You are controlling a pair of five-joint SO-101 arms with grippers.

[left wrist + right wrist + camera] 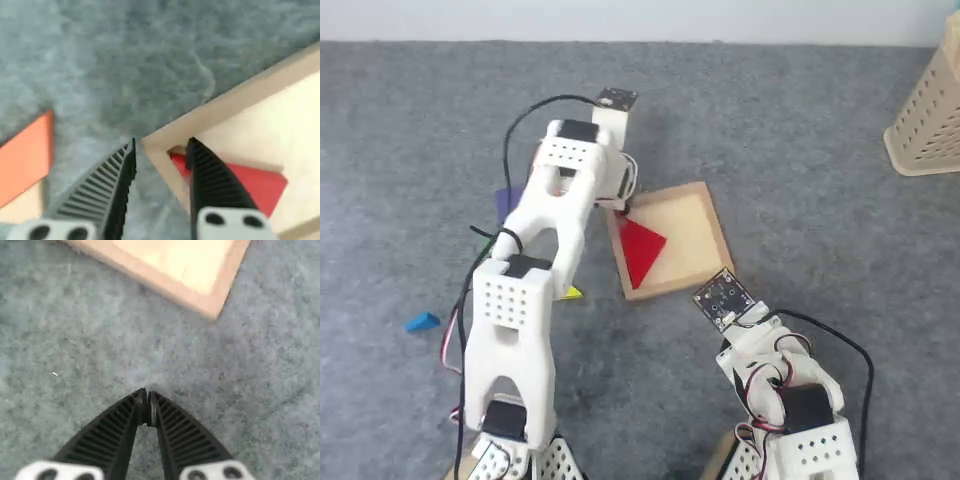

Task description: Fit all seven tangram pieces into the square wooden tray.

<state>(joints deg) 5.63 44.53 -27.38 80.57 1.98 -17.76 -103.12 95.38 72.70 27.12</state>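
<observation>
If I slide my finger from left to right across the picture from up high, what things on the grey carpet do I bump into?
A blue piece → purple piece → yellow piece → square wooden tray → beige holed basket.

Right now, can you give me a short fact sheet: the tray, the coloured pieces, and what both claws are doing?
Tray: square wooden tray, on grey carpet
Inside tray: one red triangle piece
Outside tray: blue piece; yellow piece and purple piece, both partly hidden by the left arm; orange piece
Left gripper: open, straddling the tray's corner wall
Right gripper: shut, empty, over carpet near the tray
</observation>
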